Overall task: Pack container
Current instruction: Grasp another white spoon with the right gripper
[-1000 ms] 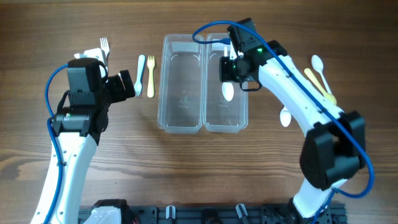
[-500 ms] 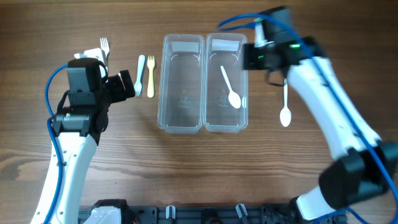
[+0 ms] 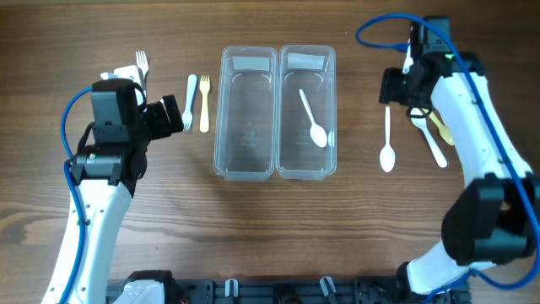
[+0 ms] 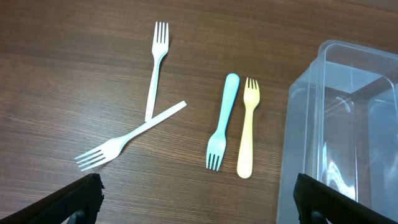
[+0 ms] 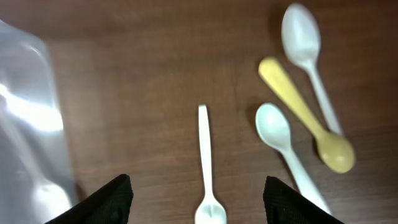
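**Overhead.** The right container [image 3: 334, 110] stands mid-table with a packed white spoon [image 3: 312, 118] lying slantwise inside it. The left container [image 3: 222, 110] stands against its left wall. Beyond that twin, a blue fork [image 3: 191, 95] and a yellow fork [image 3: 203, 104] lie side by side. The left gripper [image 3: 180, 115] hovers just past them, further still from the right container. To the right of the right container, a loose white spoon [image 3: 387, 139] lies on the wood. The right gripper [image 3: 398, 91] hangs above its handle end, near the container but apart from it. A second white spoon [image 3: 432, 143] and a yellow spoon [image 3: 442, 128] lie further out on that side.

**Left wrist.** The left gripper [image 4: 198, 186] has its jaws spread wide with nothing between them. The left container [image 4: 323, 124] fills the right edge of the frame. The yellow fork [image 4: 247, 127] and blue fork [image 4: 222, 121] lie just beside it. Two crossed white forks [image 4: 155, 68] lie further off.

**Right wrist.** The right gripper [image 5: 198, 180] also stands open and empty. The loose white spoon [image 5: 205, 162] lies on the table below the gap. The right container [image 5: 28, 124] blurs the left edge. The yellow spoon [image 5: 305, 118] lies on the far side.
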Tool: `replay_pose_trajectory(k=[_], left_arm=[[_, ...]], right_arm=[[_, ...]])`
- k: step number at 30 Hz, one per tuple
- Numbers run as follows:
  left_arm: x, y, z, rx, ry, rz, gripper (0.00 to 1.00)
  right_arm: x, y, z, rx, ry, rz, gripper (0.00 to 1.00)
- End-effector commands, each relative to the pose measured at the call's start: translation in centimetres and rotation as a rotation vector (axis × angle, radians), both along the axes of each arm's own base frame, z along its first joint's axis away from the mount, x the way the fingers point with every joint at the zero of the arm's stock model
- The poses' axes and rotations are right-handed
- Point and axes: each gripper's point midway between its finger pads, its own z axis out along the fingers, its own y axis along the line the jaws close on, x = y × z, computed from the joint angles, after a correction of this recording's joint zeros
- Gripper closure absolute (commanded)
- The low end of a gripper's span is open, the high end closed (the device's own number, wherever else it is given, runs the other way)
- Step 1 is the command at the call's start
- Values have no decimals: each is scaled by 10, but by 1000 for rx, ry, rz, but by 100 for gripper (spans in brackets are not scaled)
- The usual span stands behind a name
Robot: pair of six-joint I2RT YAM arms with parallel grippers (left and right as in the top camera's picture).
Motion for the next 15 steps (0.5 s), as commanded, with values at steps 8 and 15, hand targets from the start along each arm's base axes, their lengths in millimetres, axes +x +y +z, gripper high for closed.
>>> replay_pose_trajectory(k=[8,15], left_arm=[[3,4,7,21,-14,5,0],[3,4,7,21,-14,5,0]], right_arm=[[-12,3,-77,4,208,54,37],[-22,2,-111,5,307,52,50]])
